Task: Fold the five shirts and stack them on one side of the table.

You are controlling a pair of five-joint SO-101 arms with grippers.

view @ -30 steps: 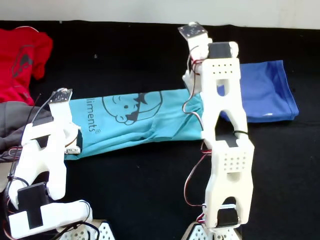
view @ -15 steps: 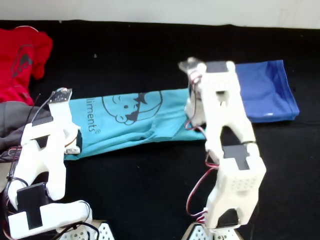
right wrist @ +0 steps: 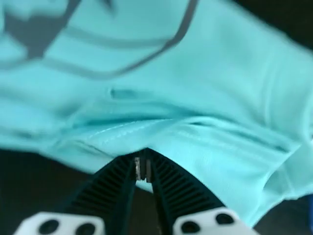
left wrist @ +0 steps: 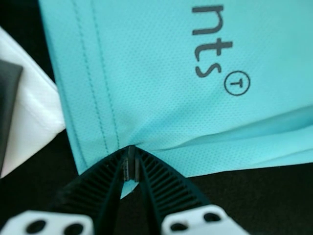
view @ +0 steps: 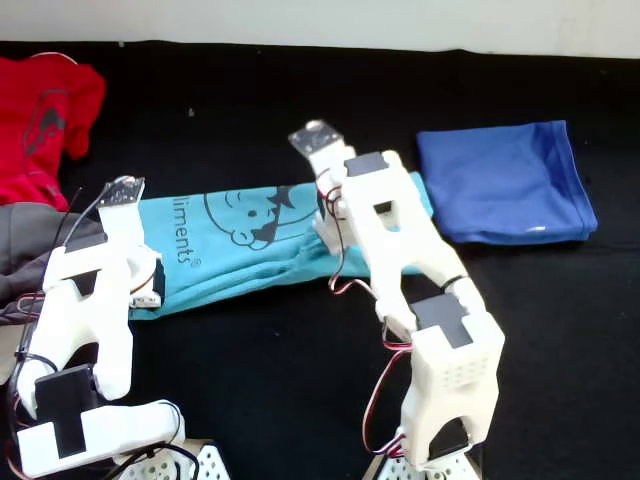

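- The teal shirt [view: 250,240] lies as a long folded strip across the black table [view: 240,110].
- The left gripper [left wrist: 130,166] has its jaws closed tight, pinching the shirt's edge beside the stitched hem.
- The right gripper [right wrist: 143,170] is likewise clamped on the shirt's folded edge, farther along the strip.
- A folded blue shirt [view: 505,180] lies just beside the strip's other end.

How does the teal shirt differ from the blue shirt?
The teal shirt lies in a long, wrinkled strip; the blue shirt is folded into a compact rectangle. The teal shirt has a dark print; the blue shirt looks plain. The left hand and right hand each pinch the teal shirt's edge; neither holds the blue shirt. Both rest on the black table.
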